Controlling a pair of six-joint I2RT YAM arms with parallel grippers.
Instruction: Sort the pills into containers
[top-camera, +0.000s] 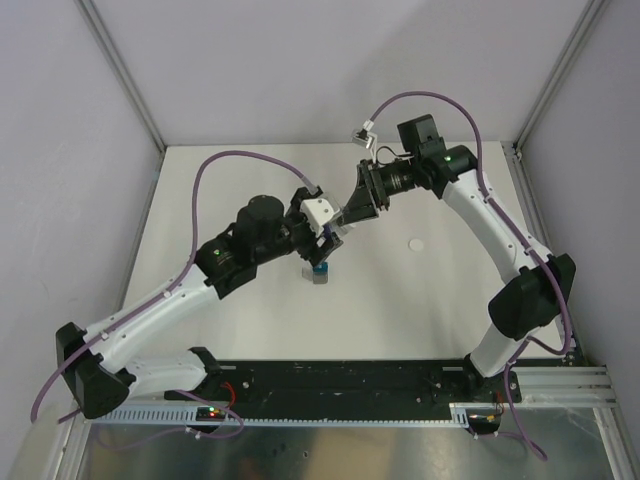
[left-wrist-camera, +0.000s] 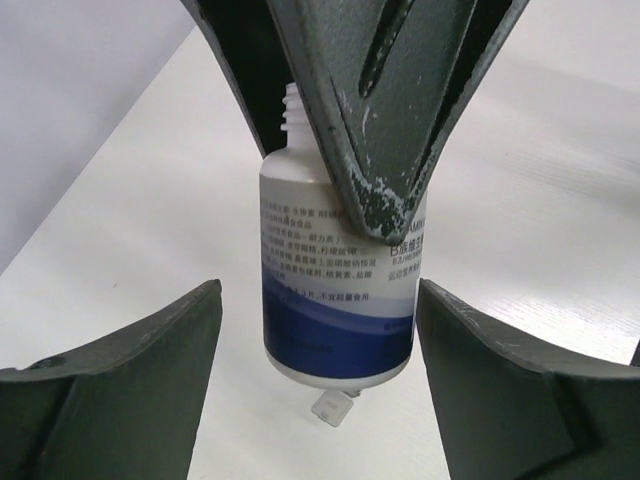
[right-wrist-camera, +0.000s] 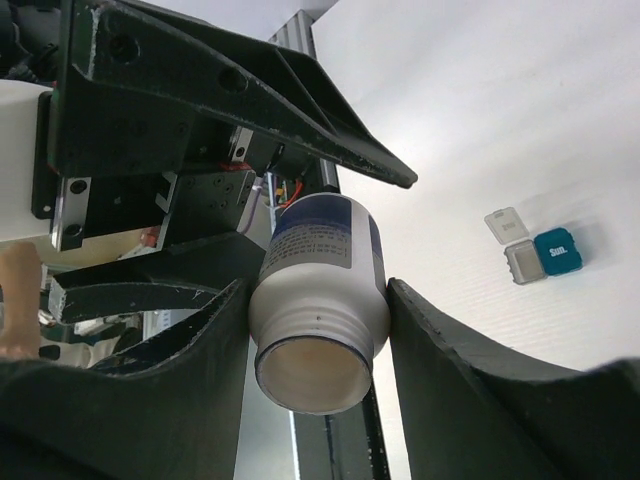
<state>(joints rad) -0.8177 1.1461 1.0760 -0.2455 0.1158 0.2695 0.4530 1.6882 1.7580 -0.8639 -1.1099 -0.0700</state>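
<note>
Pinching from the right, the right gripper (right-wrist-camera: 318, 310) has its two jaws pressed on the shoulder of a white bottle (right-wrist-camera: 322, 245) just under the threaded neck, holding it in the air with its uncapped mouth facing the wrist camera. Either side of the same bottle, the left gripper (left-wrist-camera: 318, 300) stands with its jaws spread and a clear gap between only one pad and the label, so it is not gripping anything.

Beyond the bottle, on the table (top-camera: 250, 180), sit the containers (right-wrist-camera: 540, 257). The teal compartment (right-wrist-camera: 557, 252) and the grey compartment (right-wrist-camera: 519, 263) are joined side by side, and a small pale lid (right-wrist-camera: 502, 222) is flipped open beside the grey one. They are apart from both grippers, a little nearer the arm bases than the bottle in the overhead view. No pills show in any view, and the bottle's pale interior is too dim to read.

Farther right lies a small white disc (top-camera: 418, 243), possibly the bottle's cap.

I judge the containers very light and rigid, likely to skid or tip at a nudge. They are best held across the outer walls of the joined pair, never by the thin lid. The bottle looks stiff and light with a smooth label, so the ridged shoulder is the safer place to grip it.
</note>
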